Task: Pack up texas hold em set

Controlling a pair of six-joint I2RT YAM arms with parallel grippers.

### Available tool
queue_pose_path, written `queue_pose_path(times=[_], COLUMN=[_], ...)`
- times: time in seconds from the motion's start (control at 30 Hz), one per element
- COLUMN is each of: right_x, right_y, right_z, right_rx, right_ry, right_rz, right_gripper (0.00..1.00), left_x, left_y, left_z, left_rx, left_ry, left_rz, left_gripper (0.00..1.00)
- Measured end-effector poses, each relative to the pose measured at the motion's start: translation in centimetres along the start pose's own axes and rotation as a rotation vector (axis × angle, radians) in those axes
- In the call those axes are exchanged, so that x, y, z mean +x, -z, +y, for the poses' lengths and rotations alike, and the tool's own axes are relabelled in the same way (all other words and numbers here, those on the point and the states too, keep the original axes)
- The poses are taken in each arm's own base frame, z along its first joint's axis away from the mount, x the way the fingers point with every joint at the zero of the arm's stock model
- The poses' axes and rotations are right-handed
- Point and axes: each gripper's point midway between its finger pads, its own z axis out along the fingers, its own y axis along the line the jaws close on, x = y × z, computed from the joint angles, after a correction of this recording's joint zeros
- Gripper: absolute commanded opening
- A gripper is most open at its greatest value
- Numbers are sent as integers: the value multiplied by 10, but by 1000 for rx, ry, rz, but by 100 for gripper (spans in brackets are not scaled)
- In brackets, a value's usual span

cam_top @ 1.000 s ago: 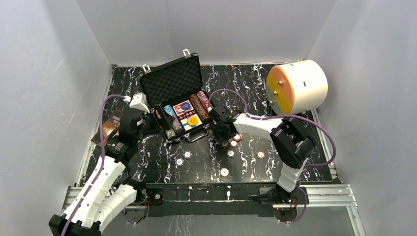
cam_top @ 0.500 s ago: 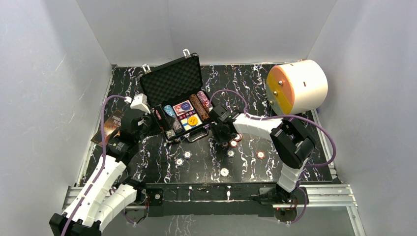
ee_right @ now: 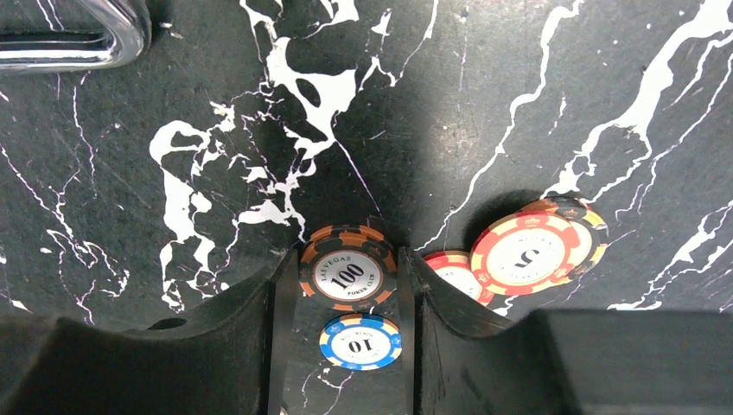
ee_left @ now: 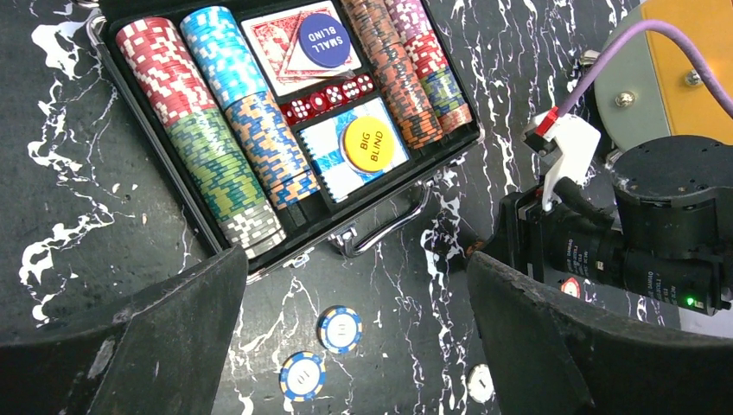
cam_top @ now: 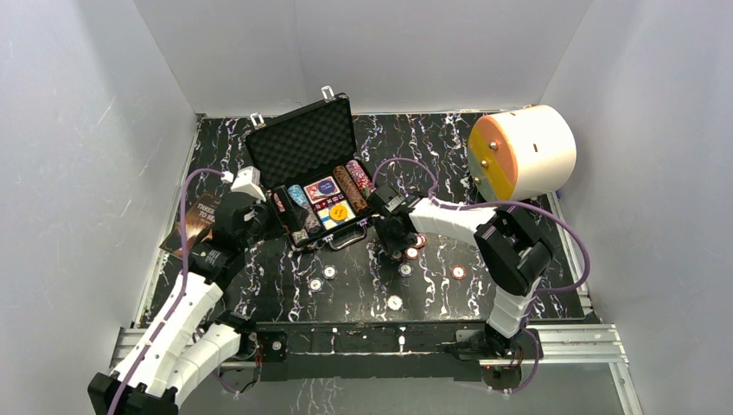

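Note:
The open black poker case [cam_top: 304, 147] holds rows of chips, cards, dice and blind buttons [ee_left: 367, 144]. Just right of the case handle, my right gripper [cam_top: 396, 246] is down on the table. In the right wrist view it [ee_right: 347, 257] is shut on a black-and-orange 100 chip [ee_right: 348, 275], with a blue 10 chip [ee_right: 360, 341] lying nearer the front between the fingers. Red chips [ee_right: 527, 252] lie just right of it. My left gripper [ee_left: 356, 268] hangs open at the left end of the case, holding nothing.
Loose chips lie scattered on the black marble table [cam_top: 395, 303], [cam_top: 458, 272], [cam_top: 316, 284]. A large white cylinder with an orange face [cam_top: 522, 152] stands at the back right. A dark booklet [cam_top: 194, 220] lies at the left edge.
The left arm has barely moved. The right gripper has stayed low by the chips near the handle, hardly moving.

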Motion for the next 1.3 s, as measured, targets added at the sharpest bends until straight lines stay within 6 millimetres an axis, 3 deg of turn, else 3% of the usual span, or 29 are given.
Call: queue_pose_path(times=[0.17,0.3,0.47,0.67,0.83,0.97,1.17,1.3], right_x=[-1,-12,-41,-50,-54,-62,-63,-58], right_y=[4,24,56,73,88,101,106,105], right_z=[0,3,16,30,41,48,61,67], right_rx=[0,-34,-123,-225,-332,-404,-501,-537], right_ry=[-70,-146,-259,-413,-593,-703,-813,-860], right_rz=[-44,-125,-265,-321,-351,-369,-339,-296], right_gripper=[36,36,36,36,36,36,36,37], left_x=[5,17,40,74,105,117,127,121], left_y=[-3,-11,-25,-40,-47,-52,-57,-59], left_z=[-3,-5,-7,-18,-47,-77,-92,-104], left_rx=[13,25,46,123,191,256,329,380], left_ry=[12,33,68,122,73,9,-37,-47], left_rz=[29,91,190,311,367,340,256,214], left_gripper=[98,98,95,89,90,90,66,50])
